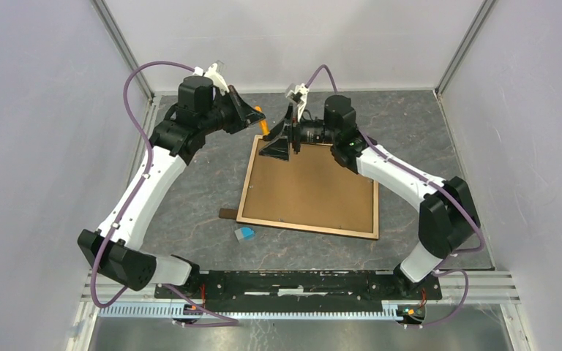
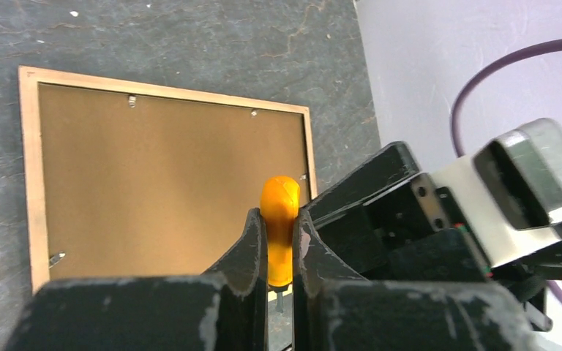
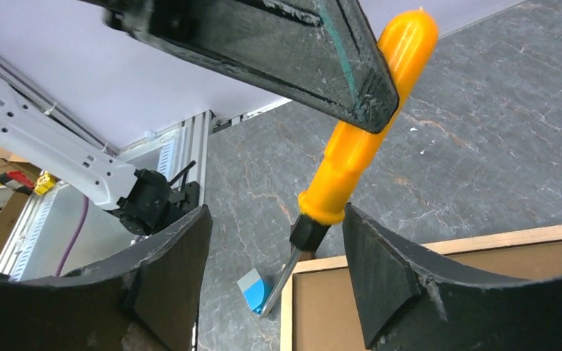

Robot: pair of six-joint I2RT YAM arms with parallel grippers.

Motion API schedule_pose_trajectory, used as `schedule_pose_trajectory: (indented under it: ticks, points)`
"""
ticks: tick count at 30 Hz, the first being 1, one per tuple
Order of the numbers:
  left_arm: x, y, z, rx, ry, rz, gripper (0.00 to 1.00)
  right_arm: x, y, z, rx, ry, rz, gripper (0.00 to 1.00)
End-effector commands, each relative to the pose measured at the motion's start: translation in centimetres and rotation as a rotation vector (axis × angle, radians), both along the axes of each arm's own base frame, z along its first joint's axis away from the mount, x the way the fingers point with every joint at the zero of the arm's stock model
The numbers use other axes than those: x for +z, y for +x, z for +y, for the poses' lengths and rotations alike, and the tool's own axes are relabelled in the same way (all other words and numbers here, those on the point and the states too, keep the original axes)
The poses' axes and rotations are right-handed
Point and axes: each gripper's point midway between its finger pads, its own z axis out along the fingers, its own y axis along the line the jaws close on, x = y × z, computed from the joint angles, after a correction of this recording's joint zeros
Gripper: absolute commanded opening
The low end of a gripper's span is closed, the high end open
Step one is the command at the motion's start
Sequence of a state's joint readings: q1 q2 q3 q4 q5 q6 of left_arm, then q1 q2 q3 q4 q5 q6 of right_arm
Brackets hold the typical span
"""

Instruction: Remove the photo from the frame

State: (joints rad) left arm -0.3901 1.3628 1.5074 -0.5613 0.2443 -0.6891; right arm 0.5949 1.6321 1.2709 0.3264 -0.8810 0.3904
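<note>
Robotics lab test cell: white panel walls [image 1: 285, 36], aluminium profile posts [image 1: 124, 47], grey stone-look tabletop [image 1: 410, 117], slotted aluminium rail [image 1: 300, 311] at near edge, purple cables [image 1: 128, 95] looping.

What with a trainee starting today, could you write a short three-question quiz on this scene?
1. True or false: the frame lies with its brown back board facing up.
2. Fill in: the right claw has its jaws ___ (open or shut).
3. Choose: the orange-handled screwdriver is gripped by A) the left claw, B) the right claw, C) neither.
Key: 1 true; 2 open; 3 A.
</note>
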Motion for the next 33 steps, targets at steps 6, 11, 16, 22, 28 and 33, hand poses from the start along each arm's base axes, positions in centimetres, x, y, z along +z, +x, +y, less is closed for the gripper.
schedule_pose_trajectory:
  ticks: [6,11,16,22,28,33]
  points:
    - [3.1,-0.9,0.0,-0.034,-0.081,-0.071,0.11,-0.8,1.5,0.0,-0.096,-0.091,-0.070,0.01]
    - [2.3,-4.0,-0.4,-0.273,0.038,-0.139,0.85,-2.6,1.0,-1.6,-0.091,-0.223,-0.151,0.00]
    - [-0.1,-8.1,-0.3,-0.571,0.171,-0.124,1.00,-5.7,-0.1,-3.8,-0.031,-0.376,-0.280,0.00]
    - [-2.9,-10.7,-0.7,-0.719,0.145,0.019,0.97,-6.8,-1.8,-4.5,0.014,-0.429,-0.371,0.00]
    - [-5.0,-10.6,-1.1,-0.701,0.103,0.110,0.80,-7.1,-2.8,-4.2,0.030,-0.453,-0.409,0.00]
    - [-5.5,-10.4,-1.7,-0.704,0.053,0.131,0.65,-7.5,-3.8,-3.6,0.061,-0.466,-0.413,0.00]
